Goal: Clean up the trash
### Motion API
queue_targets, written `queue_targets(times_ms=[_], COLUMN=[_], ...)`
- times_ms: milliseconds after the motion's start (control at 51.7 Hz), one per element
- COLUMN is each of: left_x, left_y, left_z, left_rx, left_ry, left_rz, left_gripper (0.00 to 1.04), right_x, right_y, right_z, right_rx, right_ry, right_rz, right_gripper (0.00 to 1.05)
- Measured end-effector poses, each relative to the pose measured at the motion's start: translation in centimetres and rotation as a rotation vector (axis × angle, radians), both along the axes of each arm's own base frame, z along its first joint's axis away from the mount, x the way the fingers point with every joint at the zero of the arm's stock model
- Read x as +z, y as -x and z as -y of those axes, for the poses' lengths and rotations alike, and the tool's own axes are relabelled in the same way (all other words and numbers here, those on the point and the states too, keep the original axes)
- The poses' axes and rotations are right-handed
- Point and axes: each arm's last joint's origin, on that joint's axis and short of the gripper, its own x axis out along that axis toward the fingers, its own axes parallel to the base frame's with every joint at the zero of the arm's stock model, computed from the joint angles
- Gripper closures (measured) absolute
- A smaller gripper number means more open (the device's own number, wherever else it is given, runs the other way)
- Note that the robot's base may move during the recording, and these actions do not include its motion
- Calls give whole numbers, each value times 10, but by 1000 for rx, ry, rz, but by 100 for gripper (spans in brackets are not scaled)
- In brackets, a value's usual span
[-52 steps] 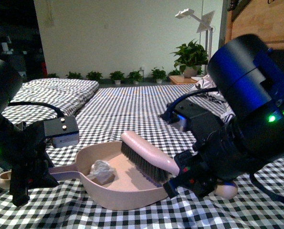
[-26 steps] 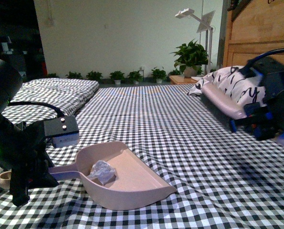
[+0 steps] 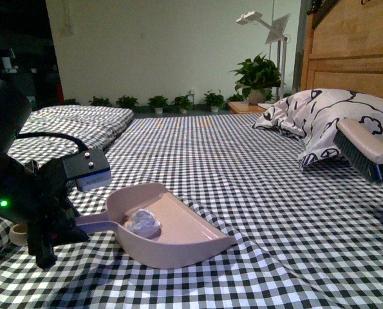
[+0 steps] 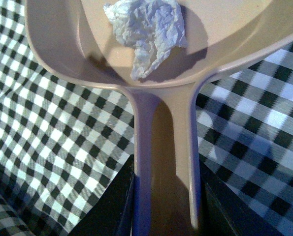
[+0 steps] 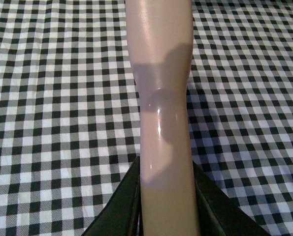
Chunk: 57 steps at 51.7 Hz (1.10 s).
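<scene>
The trash (image 3: 143, 223), a small crumpled wad of white paper, lies inside the pink dustpan (image 3: 178, 248), toward the back of the pan near where the handle joins; the left wrist view shows the same wad (image 4: 146, 34) resting against the pan's rear wall. The dustpan is over the checked sheet of the bed near its front left corner, its open mouth facing the right edge. The left end effector (image 3: 49, 225) is clamped on the dustpan's handle (image 4: 166, 162), its dark fingers pressing both sides of it. At the bed's right side the pink brush (image 3: 365, 145) hangs in the air, bristles facing down, in front of a black-and-white patterned pillow (image 3: 320, 119). The right end effector (image 5: 166, 206) is closed around the brush's handle (image 5: 161, 73), held above the checked cloth.
</scene>
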Motion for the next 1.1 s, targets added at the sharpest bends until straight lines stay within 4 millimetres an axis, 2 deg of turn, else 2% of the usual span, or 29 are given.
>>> queue_targets(times_ms=[194, 310, 503, 619, 716, 794, 929, 1103], left_x=[2, 9, 49, 91, 114, 124, 128, 128], left_y=[0, -4, -10, 1, 22, 43, 95, 158], left_z=[-1, -6, -18, -27, -29, -29, -23, -29], left_rx=[59, 121, 293, 398, 438, 449, 476, 556], left_ry=[36, 53, 168, 280, 330, 375, 447, 528], left_rz=[-11, 28, 215, 366, 471, 513, 605, 693], left_gripper=[76, 76, 76, 76, 76, 76, 76, 76], right_x=[3, 12, 36, 57, 74, 86, 109, 134], right_y=[2, 6, 18, 32, 47, 62, 103, 151], right_z=[6, 7, 6, 7, 8, 9, 5, 3], right_rx=[-19, -30, -35, -41, -47, -50, -29, -24], right_ry=[-4, -15, -29, -32, -29, -24, -17, -11], right_rz=[5, 30, 101, 155, 205, 244, 339, 446], right_gripper=[84, 84, 84, 84, 84, 84, 84, 84])
